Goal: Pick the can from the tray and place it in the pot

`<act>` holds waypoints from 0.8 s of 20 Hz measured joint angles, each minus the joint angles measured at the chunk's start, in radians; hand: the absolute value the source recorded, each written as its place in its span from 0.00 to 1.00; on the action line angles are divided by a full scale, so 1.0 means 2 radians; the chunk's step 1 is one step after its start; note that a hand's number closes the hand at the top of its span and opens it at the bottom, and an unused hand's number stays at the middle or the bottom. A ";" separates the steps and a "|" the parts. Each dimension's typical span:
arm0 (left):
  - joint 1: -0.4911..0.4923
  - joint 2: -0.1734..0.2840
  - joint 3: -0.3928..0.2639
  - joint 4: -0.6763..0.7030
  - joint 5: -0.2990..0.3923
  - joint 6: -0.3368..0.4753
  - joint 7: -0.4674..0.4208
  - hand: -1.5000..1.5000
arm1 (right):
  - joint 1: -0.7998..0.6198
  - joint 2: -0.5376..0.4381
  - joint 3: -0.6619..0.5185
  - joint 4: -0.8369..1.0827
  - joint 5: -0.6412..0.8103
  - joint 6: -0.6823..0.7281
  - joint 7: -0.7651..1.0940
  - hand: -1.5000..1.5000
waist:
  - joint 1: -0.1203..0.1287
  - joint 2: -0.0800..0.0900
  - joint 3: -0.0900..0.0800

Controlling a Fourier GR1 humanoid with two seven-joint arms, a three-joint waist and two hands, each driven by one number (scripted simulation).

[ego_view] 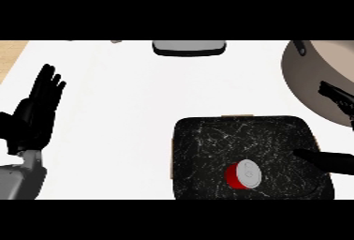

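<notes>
Two black hands show at the edges of the white counter (117, 117). The right hand (330, 159) comes in from the right edge over the dark speckled tray (207, 140), one finger pointing toward the red can (243, 175), close beside it without touching; whether its fingers are spread or curled I cannot tell. The can lies tilted in the tray's lower middle, its silver top facing right. The left hand (38, 110) rests open at the left edge, fingers up. The beige pot (311, 79) sits beyond the tray, top right.
</notes>
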 measured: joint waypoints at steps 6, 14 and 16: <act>-0.002 -0.006 -0.001 0.003 -0.007 0.000 0.000 0.50 | 0.017 -0.081 0.018 -0.098 0.003 0.067 0.115 0.00 | 0.000 0.000 -0.001; -0.010 -0.006 0.000 -0.007 -0.010 -0.002 0.013 0.50 | -0.018 -0.157 0.090 -0.197 0.030 0.143 0.301 0.00 | 0.009 0.001 -0.001; -0.005 -0.009 -0.001 -0.009 -0.011 -0.005 0.011 0.50 | -0.031 -0.157 0.116 -0.220 0.037 0.154 0.352 0.00 | 0.011 0.001 -0.001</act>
